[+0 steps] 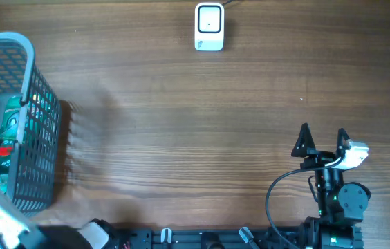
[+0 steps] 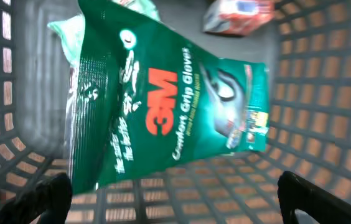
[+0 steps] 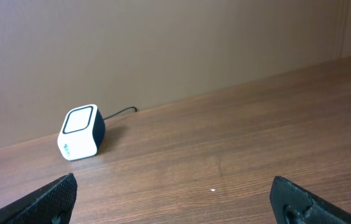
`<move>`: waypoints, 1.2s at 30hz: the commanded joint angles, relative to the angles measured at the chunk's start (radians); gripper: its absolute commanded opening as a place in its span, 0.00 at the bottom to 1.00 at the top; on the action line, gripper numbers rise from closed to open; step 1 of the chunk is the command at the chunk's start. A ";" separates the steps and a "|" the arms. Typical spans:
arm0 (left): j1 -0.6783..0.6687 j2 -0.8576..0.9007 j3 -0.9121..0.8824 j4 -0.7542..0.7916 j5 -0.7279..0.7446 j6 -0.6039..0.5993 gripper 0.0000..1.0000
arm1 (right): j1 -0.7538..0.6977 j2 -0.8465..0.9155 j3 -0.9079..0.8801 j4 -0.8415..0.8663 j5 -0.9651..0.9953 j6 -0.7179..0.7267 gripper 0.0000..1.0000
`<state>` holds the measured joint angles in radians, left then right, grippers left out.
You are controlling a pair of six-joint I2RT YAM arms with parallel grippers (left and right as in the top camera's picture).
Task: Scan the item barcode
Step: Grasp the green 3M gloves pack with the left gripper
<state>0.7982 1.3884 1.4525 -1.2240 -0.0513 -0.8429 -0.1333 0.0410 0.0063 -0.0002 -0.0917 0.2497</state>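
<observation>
- Task barely begun — nothing scanned as far as I can see.
- The item, a green glove pack [image 2: 163, 112], lies inside the mesh basket [image 2: 325, 74] at the left edge of the surface [image 1: 181, 124], printed face toward my left wrist camera. I see no barcode on that face.
- My left fingers [image 2: 45, 199] are spread wide, over the basket, one tip at each lower corner of the wrist view. The pack is ahead of them, not grasped.
- My right fingers [image 3: 45, 199] are spread too, grasping nothing, low over the near right part of the surface.
- The scanner [image 1: 209, 28] stands at the far edge, centre, well apart from the basket and from both arms.
- A red-orange packet [image 2: 238, 15] sits deeper in the basket, beyond the pack.
- Left to do, by my reckoning — grasp the pack, lift it out of the basket, find the barcode side, present it to the scanner window.
</observation>
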 commanded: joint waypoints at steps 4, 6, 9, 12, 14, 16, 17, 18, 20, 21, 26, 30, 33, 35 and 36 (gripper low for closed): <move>0.113 0.076 0.012 -0.065 0.174 0.120 1.00 | 0.005 0.002 -0.001 0.003 0.014 0.014 1.00; 0.123 0.076 0.008 -0.086 0.171 0.173 1.00 | 0.005 0.002 -0.001 0.003 0.014 0.014 1.00; 0.138 0.080 -0.006 -0.081 0.140 0.193 1.00 | 0.005 0.002 -0.001 0.003 0.014 0.015 1.00; 0.148 0.081 -0.043 -0.057 0.140 0.193 1.00 | 0.005 0.002 -0.001 0.003 0.014 0.015 1.00; 0.148 0.081 -0.071 -0.047 0.140 0.192 1.00 | 0.005 0.002 -0.001 0.003 0.014 0.014 1.00; 0.147 0.081 -0.108 -0.026 0.140 0.192 1.00 | 0.005 0.002 -0.001 0.003 0.014 0.014 1.00; 0.147 0.081 -0.123 -0.018 0.141 0.192 1.00 | 0.005 0.002 -0.001 0.003 0.014 0.015 1.00; 0.147 0.081 -0.137 -0.010 0.141 0.192 1.00 | 0.005 0.002 -0.001 0.003 0.014 0.014 1.00; 0.147 0.081 -0.168 0.010 0.141 0.192 1.00 | 0.005 0.002 -0.001 0.003 0.014 0.015 1.00; 0.147 0.081 -0.180 0.026 0.140 0.192 1.00 | 0.005 0.002 -0.001 0.003 0.014 0.015 1.00; 0.147 0.081 -0.242 0.144 0.153 0.180 1.00 | 0.005 0.002 -0.001 0.003 0.014 0.014 1.00; 0.147 0.082 -0.328 0.233 0.262 0.181 1.00 | 0.005 0.002 -0.001 0.003 0.014 0.014 1.00; 0.147 0.082 -0.381 0.301 0.328 0.181 1.00 | 0.005 0.002 -0.001 0.003 0.014 0.014 1.00; 0.147 0.084 -0.417 0.345 0.336 0.180 1.00 | 0.005 0.002 -0.001 0.003 0.014 0.015 1.00; 0.147 0.087 -0.423 0.355 0.336 0.180 1.00 | 0.005 0.002 -0.001 0.003 0.014 0.014 1.00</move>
<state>0.9401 1.4628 1.0595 -0.8959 0.2329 -0.6670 -0.1333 0.0410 0.0063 -0.0002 -0.0917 0.2497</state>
